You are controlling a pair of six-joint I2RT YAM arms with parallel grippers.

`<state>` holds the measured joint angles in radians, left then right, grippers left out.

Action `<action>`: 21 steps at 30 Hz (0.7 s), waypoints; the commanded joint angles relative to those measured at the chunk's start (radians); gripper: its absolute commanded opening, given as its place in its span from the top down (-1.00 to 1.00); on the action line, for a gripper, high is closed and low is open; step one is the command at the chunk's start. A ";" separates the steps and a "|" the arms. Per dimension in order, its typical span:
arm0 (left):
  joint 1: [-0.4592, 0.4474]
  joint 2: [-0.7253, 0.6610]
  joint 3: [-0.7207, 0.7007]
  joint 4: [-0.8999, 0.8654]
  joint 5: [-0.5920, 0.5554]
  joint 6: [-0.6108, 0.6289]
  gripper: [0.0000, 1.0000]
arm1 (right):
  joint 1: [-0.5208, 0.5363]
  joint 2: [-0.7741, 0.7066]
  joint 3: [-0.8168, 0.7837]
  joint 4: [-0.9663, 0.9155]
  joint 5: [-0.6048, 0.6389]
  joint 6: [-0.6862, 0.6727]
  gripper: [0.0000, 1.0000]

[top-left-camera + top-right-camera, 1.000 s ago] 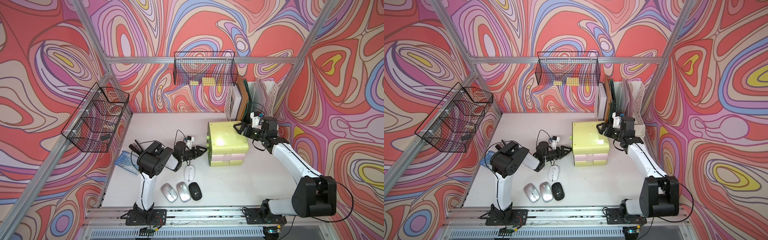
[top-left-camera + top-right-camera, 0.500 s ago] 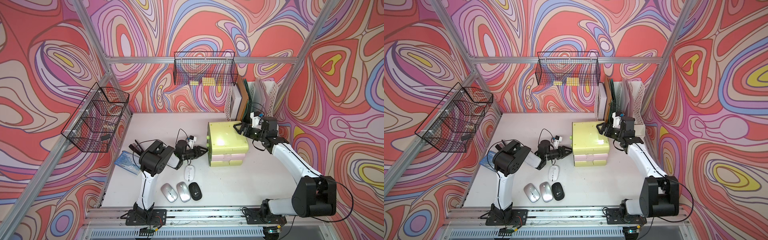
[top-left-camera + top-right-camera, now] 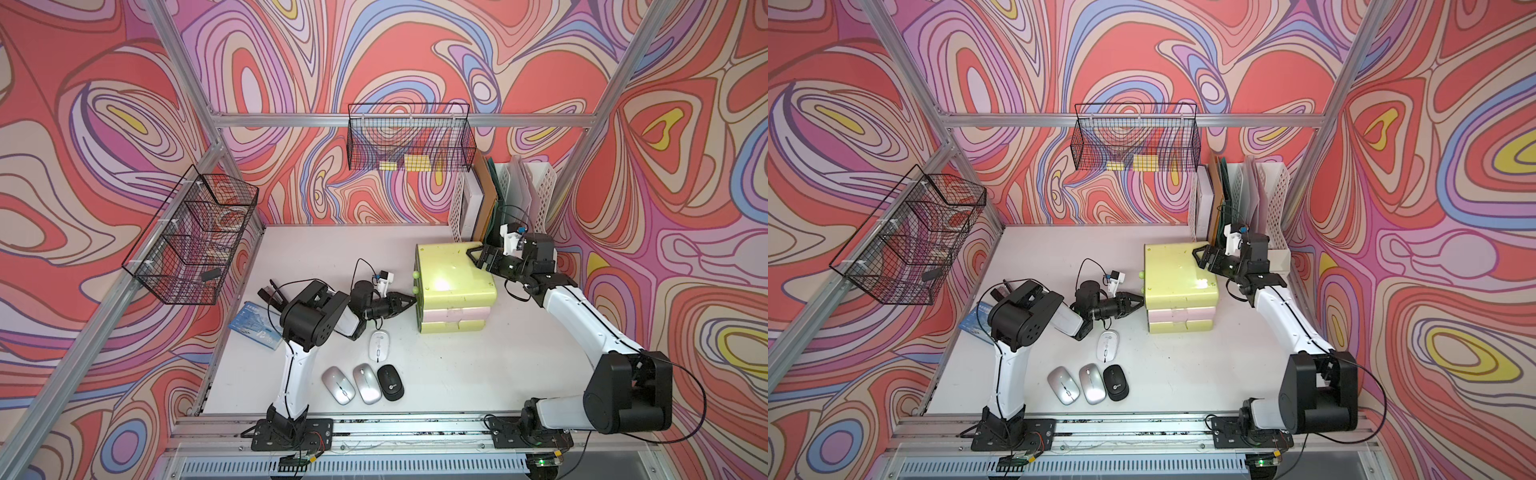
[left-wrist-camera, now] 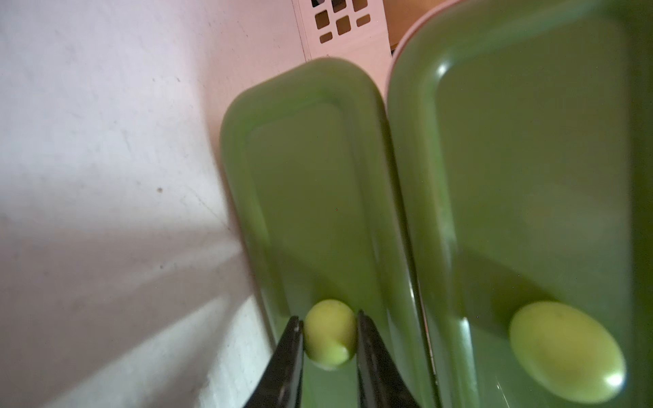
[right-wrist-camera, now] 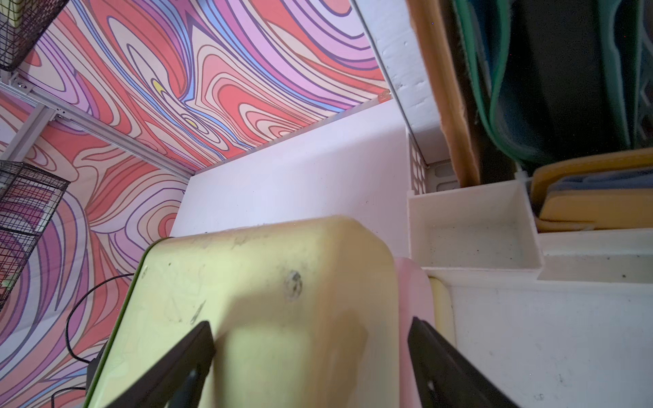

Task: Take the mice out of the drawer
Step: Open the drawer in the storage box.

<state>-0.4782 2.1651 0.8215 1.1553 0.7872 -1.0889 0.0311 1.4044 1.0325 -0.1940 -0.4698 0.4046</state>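
On the table: white mouse [image 3: 379,345], two silver mice [image 3: 338,385] and black mouse [image 3: 390,382] lie out, well apart from the drawer cabinet [image 3: 455,274].
Left to do: all drawer fronts [image 4: 307,197] look closed, so I judge any further mice are hidden inside.
Left gripper [image 4: 328,322]: its tips stand close on each side of a round green knob [image 4: 330,335] — I cannot tell if it pinches.
Right gripper [image 5: 311,353]: spread wide over the cabinet top, pinching nothing.
Materials: the mice are smooth flat ovals, silver shiny and black matte — the cabinet is glossy rounded plastic with a scuffed top.

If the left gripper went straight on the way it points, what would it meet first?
The round green knob, which sits between the left gripper's fingers; right behind it, probably the green drawer front.
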 commanded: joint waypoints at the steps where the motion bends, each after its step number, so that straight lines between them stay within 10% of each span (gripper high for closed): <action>1: 0.005 -0.013 -0.053 -0.058 -0.015 0.020 0.57 | 0.034 0.073 -0.060 -0.216 0.047 -0.040 -0.80; 9: 0.039 -0.072 -0.111 -0.145 -0.039 0.073 0.66 | 0.035 0.072 -0.064 -0.211 0.045 -0.041 -0.80; 21: 0.087 -0.404 -0.091 -0.898 -0.266 0.402 0.60 | 0.034 0.079 -0.065 -0.199 0.042 -0.040 -0.79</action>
<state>-0.3977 1.8011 0.7273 0.5529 0.6201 -0.8009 0.0410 1.4124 1.0325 -0.1818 -0.4786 0.4049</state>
